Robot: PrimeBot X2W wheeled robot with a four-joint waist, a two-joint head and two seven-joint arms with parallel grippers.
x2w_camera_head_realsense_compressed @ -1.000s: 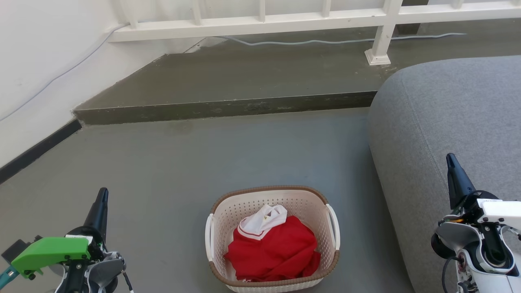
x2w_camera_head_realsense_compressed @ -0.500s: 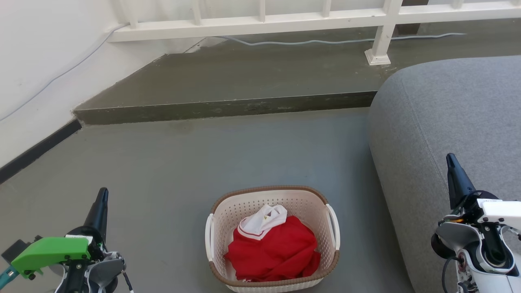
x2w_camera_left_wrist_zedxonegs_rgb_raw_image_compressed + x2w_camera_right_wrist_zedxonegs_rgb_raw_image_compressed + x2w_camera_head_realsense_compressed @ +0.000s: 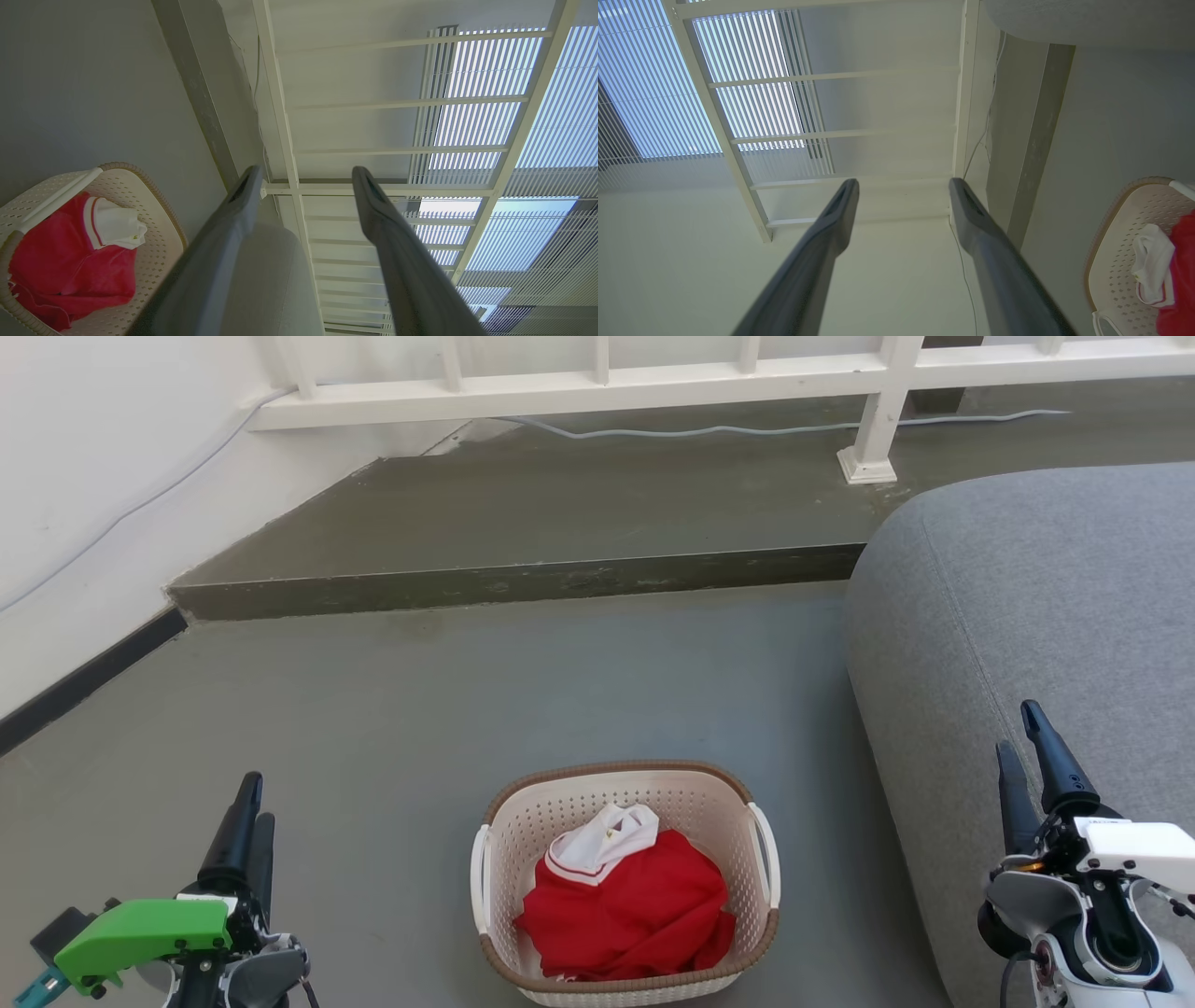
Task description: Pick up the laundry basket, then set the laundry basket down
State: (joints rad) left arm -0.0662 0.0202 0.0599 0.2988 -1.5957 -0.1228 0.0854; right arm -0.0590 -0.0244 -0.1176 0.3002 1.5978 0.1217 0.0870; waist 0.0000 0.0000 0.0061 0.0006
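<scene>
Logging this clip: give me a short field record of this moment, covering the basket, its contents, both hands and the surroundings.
basket: laundry basket upright on the floor, untouched
contents: red garment with a white collar
left hand: open, empty, apart from the basket
right hand: open, empty, in front of the grey sofa
task stage: pickup not yet begun

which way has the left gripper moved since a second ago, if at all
Yes. In the head view the left gripper shifted slightly right and down, toward the laundry basket, which stayed put.
</scene>
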